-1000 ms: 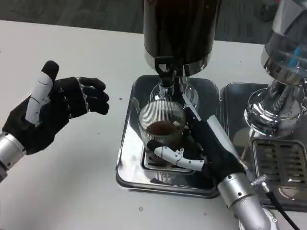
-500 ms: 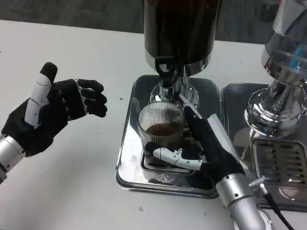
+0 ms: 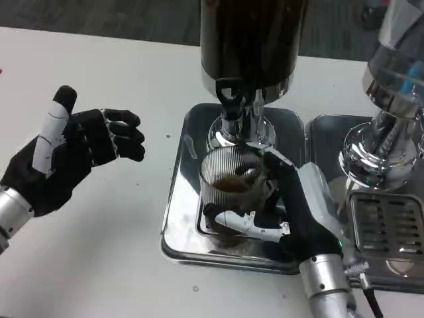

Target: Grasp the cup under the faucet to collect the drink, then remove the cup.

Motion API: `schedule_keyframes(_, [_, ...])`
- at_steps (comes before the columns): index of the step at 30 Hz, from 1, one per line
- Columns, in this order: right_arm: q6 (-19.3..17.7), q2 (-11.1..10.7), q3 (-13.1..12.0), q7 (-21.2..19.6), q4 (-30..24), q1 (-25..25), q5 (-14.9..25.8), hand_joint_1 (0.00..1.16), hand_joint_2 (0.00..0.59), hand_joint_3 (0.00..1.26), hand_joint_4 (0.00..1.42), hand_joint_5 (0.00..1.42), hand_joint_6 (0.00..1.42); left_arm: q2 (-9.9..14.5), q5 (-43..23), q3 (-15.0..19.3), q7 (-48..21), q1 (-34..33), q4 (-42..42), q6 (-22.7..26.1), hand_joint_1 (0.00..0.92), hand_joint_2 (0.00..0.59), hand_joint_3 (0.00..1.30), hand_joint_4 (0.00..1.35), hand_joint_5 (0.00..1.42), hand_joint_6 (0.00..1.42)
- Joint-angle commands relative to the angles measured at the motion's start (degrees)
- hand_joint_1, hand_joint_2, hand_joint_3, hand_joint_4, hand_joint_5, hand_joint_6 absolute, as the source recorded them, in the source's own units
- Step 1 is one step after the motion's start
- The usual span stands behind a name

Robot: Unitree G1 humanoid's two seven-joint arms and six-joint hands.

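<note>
Wrapping the cup (image 3: 233, 180), right hand (image 3: 295, 215) fingers (image 3: 248, 222) grip its sides.

I see clear ribbed cup (image 3: 233, 177) with brown drink; shiny silver tray (image 3: 179, 199); dark dispenser (image 3: 252, 40) with black faucet (image 3: 230, 99); white tabletop (image 3: 99, 265); left robot hand (image 3: 69, 156) black, white thumb.

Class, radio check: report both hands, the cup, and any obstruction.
Right hand grips cup, some dark drink inside. Left hand off to the side, holding nothing. Faucet close above cup rim.
</note>
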Motion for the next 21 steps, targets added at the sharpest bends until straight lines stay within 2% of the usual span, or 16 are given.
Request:
schedule_keyframes(1, [-2.44,0.42,0.05,-5.25,0.96,0.94,-1.40,0.87,0.201,0.46,0.69,0.87,1.19,0.40,0.77,-0.05,0.51,0.85,0.41,0.53,0.000,0.121,0.62,0.60,0.60,0.55])
schedule_keyframes(5, [-4.09,0.21,0.24,-9.03,0.92,1.48,-2.62,0.87,0.207,0.52,0.73,0.93,1.24,0.18,0.82,-0.26,0.29,0.99,0.22,0.50,0.000,0.122,0.62,0.60,0.61,0.56])
schedule_keyframes(10, [-6.16,-0.46,0.02,-11.87,-0.41,2.46,-3.17,0.85,0.221,0.56,0.77,0.96,1.27,-0.18,0.87,-0.46,0.17,0.91,0.20,0.51,0.000,0.123,0.62,0.60,0.61,0.56])
schedule_keyframes(16, [-7.30,-0.94,-1.07,-13.41,-3.58,4.28,-3.37,0.85,0.224,0.58,0.78,0.99,1.29,-0.53,1.07,-0.76,0.18,0.75,0.31,0.32,0.000,0.121,0.62,0.60,0.61,0.56])
schedule_keyframes(21, [-6.27,-1.67,-2.01,-12.60,-6.33,5.64,-3.35,0.86,0.214,0.58,0.78,1.00,1.31,-0.94,1.29,-1.38,0.04,0.66,0.02,-0.20,0.000,0.116,0.61,0.60,0.61,0.56])
